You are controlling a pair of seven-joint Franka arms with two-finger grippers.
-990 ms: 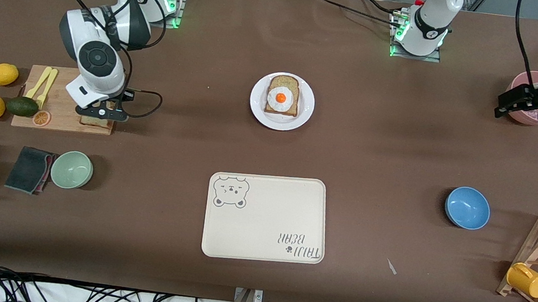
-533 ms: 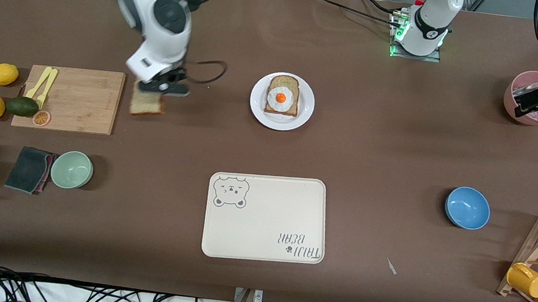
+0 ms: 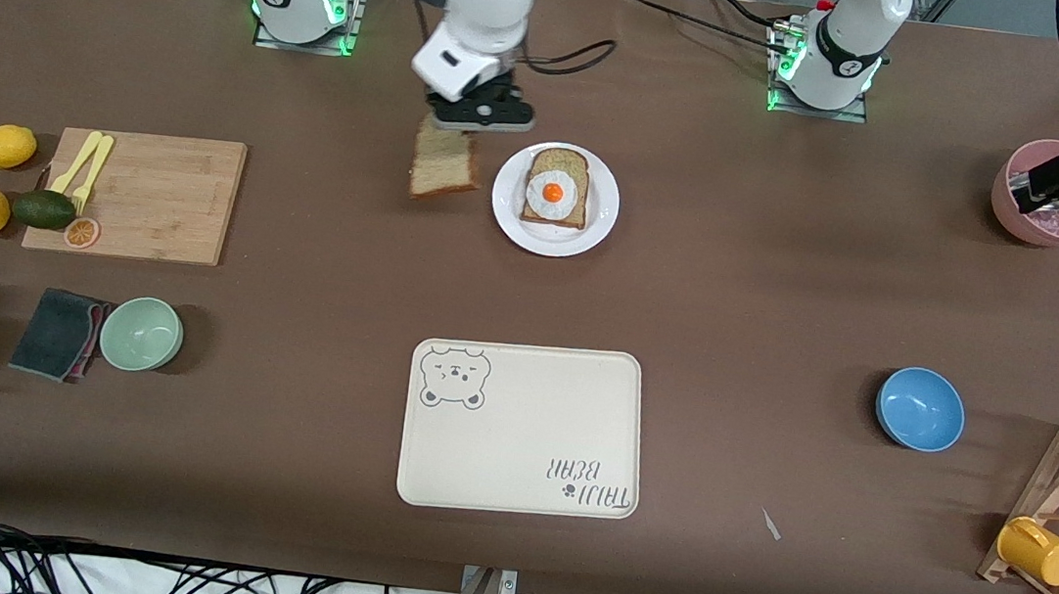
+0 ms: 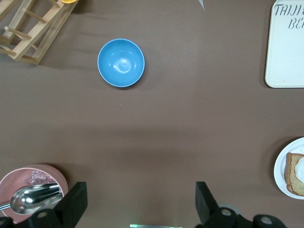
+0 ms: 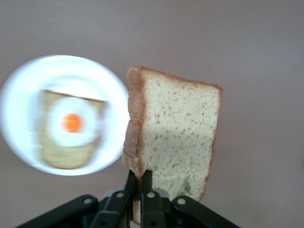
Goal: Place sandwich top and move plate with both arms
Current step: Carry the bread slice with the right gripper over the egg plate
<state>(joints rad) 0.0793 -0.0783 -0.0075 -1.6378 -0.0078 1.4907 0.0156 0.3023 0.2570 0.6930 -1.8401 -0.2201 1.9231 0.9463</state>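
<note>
My right gripper (image 3: 465, 125) is shut on the sandwich top (image 3: 443, 165), a plain speckled tan bread slice with brown crust. The slice hangs by its crust in the air over bare table, just beside the plate (image 3: 597, 230) toward the right arm's end. In the right wrist view the fingers pinch the sandwich top (image 5: 176, 137) by its edge, with the plate (image 5: 16, 90) beside it. The round white plate bears a bread slice with a fried egg (image 3: 553, 191). My left gripper (image 3: 1058, 185) is open and empty over a pink bowl (image 3: 1049, 222). The plate's edge (image 4: 281, 173) shows in the left wrist view.
A cream bear-print tray (image 3: 524, 427) lies nearer the camera than the plate. A blue bowl (image 3: 919, 408) and wooden rack with a yellow mug (image 3: 1038, 550) are toward the left arm's end. A cutting board (image 3: 142, 195), lemons, avocado, green bowl (image 3: 142, 333) and cloth are toward the right arm's end.
My right gripper lifted the sandwich top off the cutting board and carried it across to beside the plate. My left gripper shifted slightly over the pink bowl.
</note>
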